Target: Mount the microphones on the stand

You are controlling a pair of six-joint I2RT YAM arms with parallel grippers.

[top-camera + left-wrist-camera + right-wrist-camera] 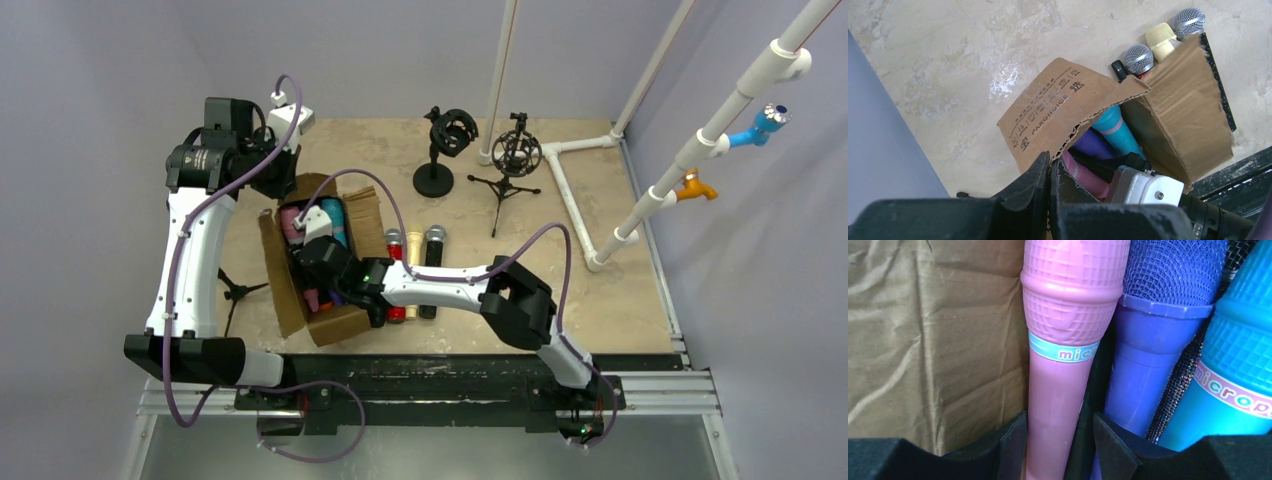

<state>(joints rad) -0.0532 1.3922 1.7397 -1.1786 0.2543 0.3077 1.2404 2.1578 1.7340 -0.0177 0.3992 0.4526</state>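
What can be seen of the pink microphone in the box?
The pink microphone looks like plastic, with a moulded grid-pattern head, a light blue band with part of a word below it, and a slimmer plain handle. It lies inside the cardboard box next to the brown wall, and its head meets the purple microphone on the other side. The right gripper straddles its handle with jaws open. One finger is close against it and a dark gap shows at the other.

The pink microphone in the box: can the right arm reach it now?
Probably yes. The right gripper stands open with a finger on each side of the pink microphone; the purple microphone is close but not between.
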